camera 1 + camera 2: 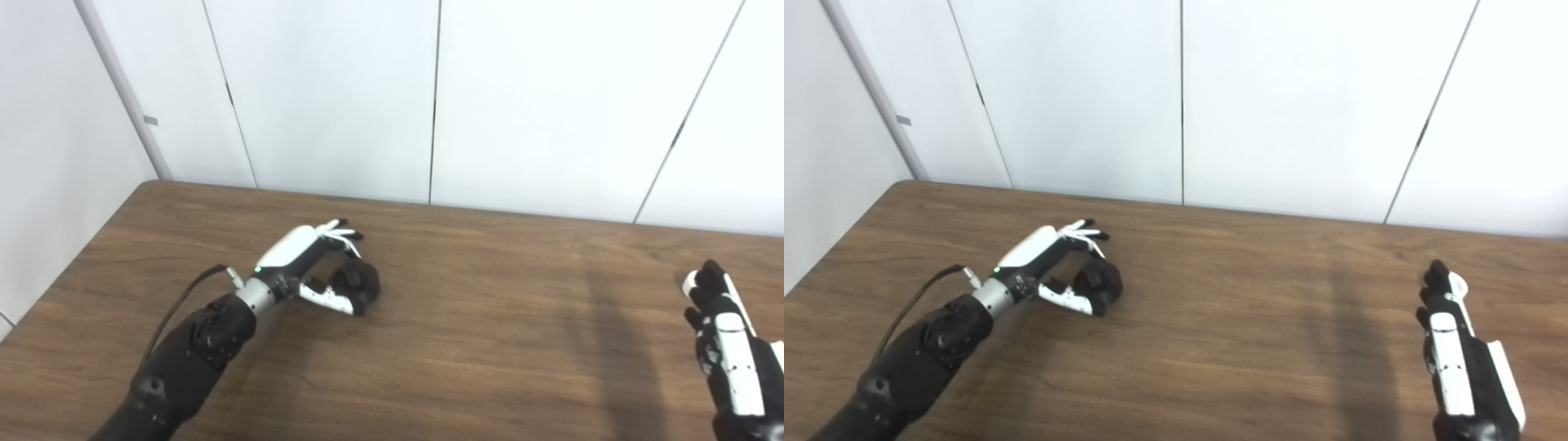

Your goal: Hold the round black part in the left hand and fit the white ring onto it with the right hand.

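Note:
The round black part (362,280) is held in my left hand just above the wooden table (478,343), left of centre. My left hand (309,260) is cupped over it: the fingers (343,233) stretch out apart above its far side and the thumb (327,299) lies against its near side. The hand grips it between thumb and index finger. My right hand (1454,343) is at the right edge, seen from the side, with its fingers stretched forward. A small white piece, likely the white ring (1458,284), shows just behind its fingertips. The hand hides most of it, and whether it is held does not show.
White wall panels (429,98) stand close behind the table's far edge. A black cable (177,306) runs along my left forearm. A dark shadow band (603,343) crosses the tabletop left of my right hand.

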{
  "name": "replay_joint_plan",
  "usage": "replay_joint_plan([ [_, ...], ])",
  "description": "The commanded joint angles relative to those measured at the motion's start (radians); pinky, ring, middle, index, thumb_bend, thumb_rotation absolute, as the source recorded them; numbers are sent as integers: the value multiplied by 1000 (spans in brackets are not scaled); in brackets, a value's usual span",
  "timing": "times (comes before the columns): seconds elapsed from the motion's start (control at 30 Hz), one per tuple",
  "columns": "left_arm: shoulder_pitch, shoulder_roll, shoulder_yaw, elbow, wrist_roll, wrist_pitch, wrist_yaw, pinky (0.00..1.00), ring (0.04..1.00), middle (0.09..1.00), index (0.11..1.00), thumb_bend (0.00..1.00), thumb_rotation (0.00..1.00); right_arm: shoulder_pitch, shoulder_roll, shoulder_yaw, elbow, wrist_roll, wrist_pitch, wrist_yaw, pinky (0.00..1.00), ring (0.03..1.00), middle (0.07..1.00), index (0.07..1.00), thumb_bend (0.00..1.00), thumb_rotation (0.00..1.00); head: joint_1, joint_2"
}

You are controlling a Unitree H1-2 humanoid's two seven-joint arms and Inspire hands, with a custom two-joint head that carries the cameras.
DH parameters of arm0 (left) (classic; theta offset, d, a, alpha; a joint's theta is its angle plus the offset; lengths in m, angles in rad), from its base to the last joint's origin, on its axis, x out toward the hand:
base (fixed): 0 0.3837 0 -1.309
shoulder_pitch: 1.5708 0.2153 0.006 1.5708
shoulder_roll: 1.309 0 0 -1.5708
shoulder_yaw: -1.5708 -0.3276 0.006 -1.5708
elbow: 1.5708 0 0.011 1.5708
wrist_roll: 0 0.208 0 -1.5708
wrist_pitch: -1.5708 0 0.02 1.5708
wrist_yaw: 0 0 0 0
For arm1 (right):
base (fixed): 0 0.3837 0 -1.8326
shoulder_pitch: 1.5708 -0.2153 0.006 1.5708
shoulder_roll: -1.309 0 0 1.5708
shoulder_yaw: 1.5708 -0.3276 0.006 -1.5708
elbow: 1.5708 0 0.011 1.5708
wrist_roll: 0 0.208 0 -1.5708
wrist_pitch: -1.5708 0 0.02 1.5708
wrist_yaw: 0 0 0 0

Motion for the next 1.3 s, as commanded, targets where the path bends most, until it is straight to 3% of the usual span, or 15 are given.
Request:
replay_joint_plan([
  [0.0,-12,1,5,-90,0,24,-21,1000,1000,906,482,525,53,-22,-6,-13,-10,11,-62,9,1000,1000,1000,1000,105,1000,-3,1],
  [0.2,31,-24,-10,-202,16,27,-78,1000,1000,908,482,525,55,-26,-14,-17,18,8,-107,21,1000,1000,995,1000,197,1000,-18,11],
  [0.43,66,-58,-49,-262,33,-27,-110,1000,1000,903,482,525,54,-26,-5,-17,27,2,-134,19,1000,1000,990,1000,269,1000,-61,20],
  [0.63,67,-73,-93,-258,111,-95,-99,1000,1000,894,482,525,57,-24,0,-8,35,-2,-154,20,1000,993,982,988,332,1000,-115,35],
  [0.83,54,-90,-107,-242,135,-111,-100,1000,1000,888,482,525,56,-15,7,3,28,-15,-167,16,989,973,963,964,399,977,-174,48],
  [0.93,38,-88,-134,-229,144,-114,-73,1000,1000,882,482,525,57,-16,8,5,23,-18,-168,17,981,970,962,958,452,947,-200,56],
  [1.27,-17,-68,-267,-168,212,-115,96,1000,1000,869,482,525,57,-11,12,8,19,-29,-180,16,964,960,943,942,476,930,-261,78],
])
